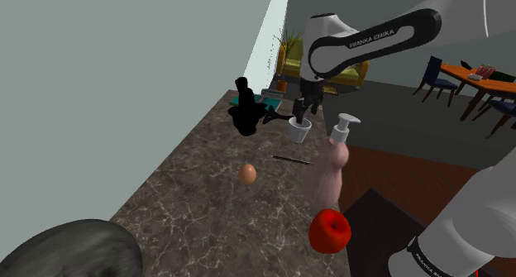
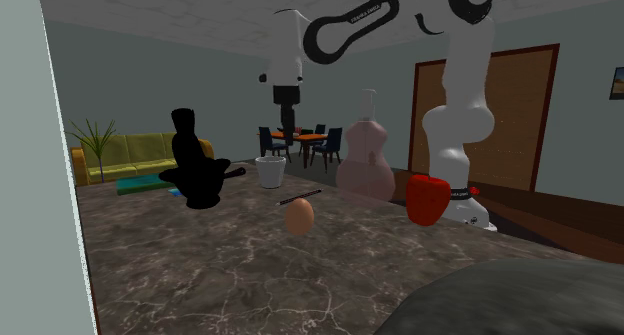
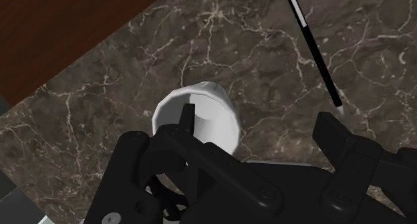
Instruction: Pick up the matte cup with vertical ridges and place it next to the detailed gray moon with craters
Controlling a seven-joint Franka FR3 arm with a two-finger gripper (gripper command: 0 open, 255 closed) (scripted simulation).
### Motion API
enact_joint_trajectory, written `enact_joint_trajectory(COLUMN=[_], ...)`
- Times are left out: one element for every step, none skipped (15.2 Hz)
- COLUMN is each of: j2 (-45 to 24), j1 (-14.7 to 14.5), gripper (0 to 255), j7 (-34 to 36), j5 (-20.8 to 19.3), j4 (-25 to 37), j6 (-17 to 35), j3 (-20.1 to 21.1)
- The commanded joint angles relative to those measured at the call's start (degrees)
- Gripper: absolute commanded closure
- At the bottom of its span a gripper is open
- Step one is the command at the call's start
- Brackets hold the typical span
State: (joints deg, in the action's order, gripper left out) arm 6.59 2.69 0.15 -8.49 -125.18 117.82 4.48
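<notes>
Shoulder view, left to right. At the near left corner sits the gray moon point(image 1: 66, 249), on the dark marble desk point(image 1: 186, 205). A brown egg point(image 1: 247, 174) lies mid-desk, on its own. Behind it stands a black figure point(image 1: 246, 112); it's all black and the shape is hard to make out. Next is the white cup point(image 1: 300, 131), upright at the far end of the desk, well apart from the gray moon. My tool point(image 1: 302, 114) hangs right over it, pointing down. A thin black stick point(image 1: 291, 159) lies flat just in front of the cup, not touching it. Then a pink pump bottle point(image 1: 329, 176) stands upright near the desk's edge, with a red fruit point(image 1: 329, 231) in front of it.

Wrist view: my tool point(image 3: 259, 117) is open, fingers point(image 3: 188, 117) spread wide. One finger lines up over the mouth of the cup point(image 3: 204, 119). The other is outside it, over bare desk on the side of the stick point(image 3: 313, 45). Nothing is clamped, so the cup isn't held. I can't tell whether that fingertip is inside the rim or above it.

Second exterior view: the cup point(image 2: 270, 172) stands between the black figure point(image 2: 195, 168) and the pump bottle point(image 2: 364, 163), with the tool point(image 2: 288, 118) above.
</notes>
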Motion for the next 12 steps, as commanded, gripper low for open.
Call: enact_joint_trajectory(j2=[-4.3,-6.5,-8.7,-10.9,-11.1,-11.5,-11.8,-12.2,-12.5,-12.9,-13.3,-13.9], j1=[0.1,0.1,0.1,0.1,0.0,0.1,0.1,0.2,0.2,0.3,0.3,0.4], gripper=[0,0,0,0,0,0,0,0,0,0,0,0], j7=[0.9,1.3,1.7,2.0,2.1,2.1,2.2,2.3,2.4,2.5,2.5,2.7], j5=[-1.1,-1.7,-2.3,-2.9,-2.9,-3.0,-3.2,-3.3,-3.4,-3.6,-3.7,-3.9], j4=[2.0,3.3,4.7,6.2,6.3,5.9,5.6,5.2,4.9,4.5,4.2,3.7], j6=[2.4,3.2,3.9,4.6,4.7,5.4,6.1,6.8,7.5,8.3,9.0,10.1], j3=[0.2,0.2,0.2,0.2,0.2,0.1,0.0,0.0,-0.1,-0.2,-0.2,-0.3])
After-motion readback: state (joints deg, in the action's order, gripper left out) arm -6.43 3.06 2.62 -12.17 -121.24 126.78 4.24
